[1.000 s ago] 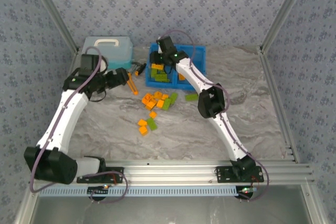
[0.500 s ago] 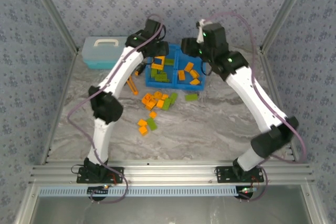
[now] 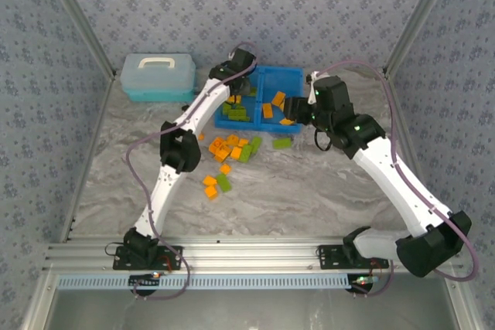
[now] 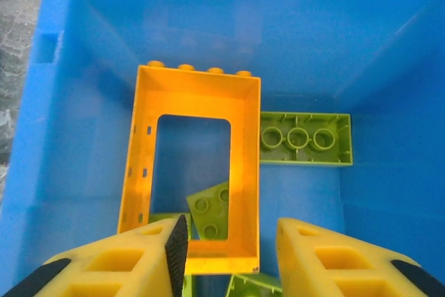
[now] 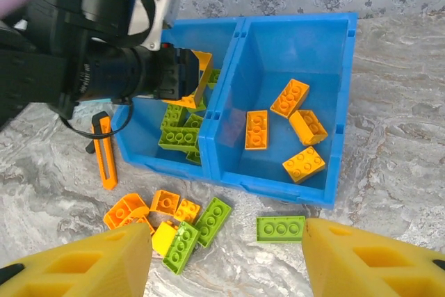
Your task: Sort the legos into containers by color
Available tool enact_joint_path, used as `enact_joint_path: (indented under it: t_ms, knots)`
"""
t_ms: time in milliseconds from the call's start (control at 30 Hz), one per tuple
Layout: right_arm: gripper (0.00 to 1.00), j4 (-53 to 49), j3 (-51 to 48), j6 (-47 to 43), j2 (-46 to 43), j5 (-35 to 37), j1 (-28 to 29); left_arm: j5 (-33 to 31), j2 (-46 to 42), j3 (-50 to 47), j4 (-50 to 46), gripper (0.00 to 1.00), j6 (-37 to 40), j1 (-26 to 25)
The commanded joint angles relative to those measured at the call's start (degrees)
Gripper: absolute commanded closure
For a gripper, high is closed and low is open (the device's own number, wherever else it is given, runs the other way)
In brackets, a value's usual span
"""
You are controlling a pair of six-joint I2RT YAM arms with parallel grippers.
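orange rectangular plastic frame lego (image 4: pixel 243 172) over green bricks in blue plastic bin (image 4: pixel 55 137), long axis straight ahead of left gripper (image 4: pixel 231 233); jaws straddle near end, grip uncertain. right gripper (image 5: pixel 226 245) spread, empty, farther off.

Orange and lime-green legos (image 3: pixel 232 148) scatter across a grey marbled table (image 3: pixel 309 191) near a bright blue bin (image 3: pixel 286 72); a pale blue, white-handled case (image 3: pixel 158 76) sits far left before floral-patterned walls (image 3: pixel 309 5).

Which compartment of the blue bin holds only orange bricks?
The right compartment: four orange bricks lie in it; the left compartment holds green ones.
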Motion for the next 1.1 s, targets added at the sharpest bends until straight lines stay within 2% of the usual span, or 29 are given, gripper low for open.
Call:
enact_joint_path:
  t_ms: [0,333,433,533,633,933,1067]
  knots:
    - [0.38,-0.95,-0.84,0.19,-1.15,0.15,0.1,-2.81,2.86,2.09,3.14,0.64,2.29,-0.24]
    - [0.36,-1.71,-1.21,-0.27,-1.11,-0.2,-0.22,-1.06,6.42,2.44,5.39,0.64,1.51,-0.02]
    - [0.36,-1.71,-1.21,-0.34,-1.24,-0.09,-0.26,-0.83,7.15,2.44,4.96,0.73,0.85,0.05]
    - [0.36,-1.8,-1.17,-0.23,-1.25,-0.25,-0.26,-0.28,7.08,2.51,4.78,0.89,0.36,0.04]
    - [0.36,-1.97,-1.12,-0.03,-1.28,-0.29,-0.28,0.93,5.9,3.12,4.71,0.96,-0.2,0.03]
    - [0.36,-2.06,-1.47,0.72,-2.55,0.09,-0.3,2.42,-8.03,3.28,2.34,0.97,-2.82,-0.28]
    - [0.33,-2.07,-2.33,1.89,-3.7,0.81,-0.42,3.05,-15.68,-0.49,0.41,0.98,-5.93,-2.35]
